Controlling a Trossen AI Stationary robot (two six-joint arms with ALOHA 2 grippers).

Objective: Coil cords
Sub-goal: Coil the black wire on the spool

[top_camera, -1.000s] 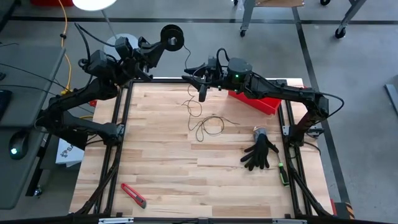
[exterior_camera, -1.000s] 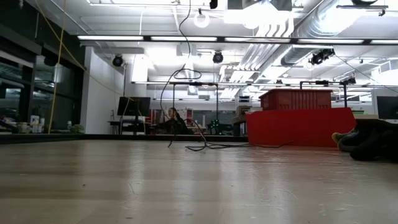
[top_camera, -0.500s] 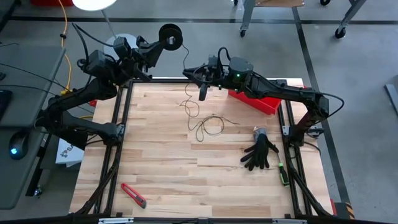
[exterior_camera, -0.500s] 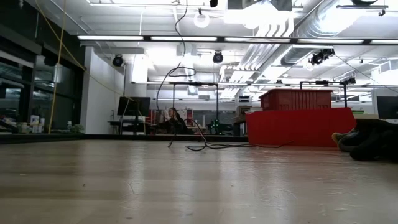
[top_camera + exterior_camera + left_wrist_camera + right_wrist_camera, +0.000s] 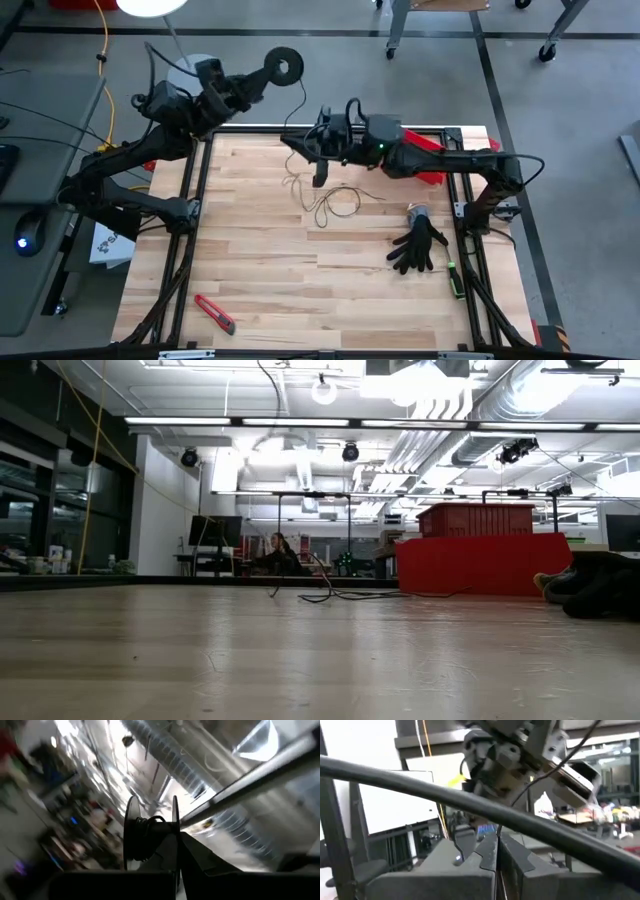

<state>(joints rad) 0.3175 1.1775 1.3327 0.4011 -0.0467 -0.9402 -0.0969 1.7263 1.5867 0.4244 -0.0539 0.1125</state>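
Since a moment ago I am swinging my right arm leftward and pinching my right pincer fully together on the cord, above the far edge of the tabletop. The cord's loose loops are lying on the wood beneath it. My left arm is reaching up beyond the far edge, its left pincer clamped tight on the spool.

Overhead, table-level, two wrist views.
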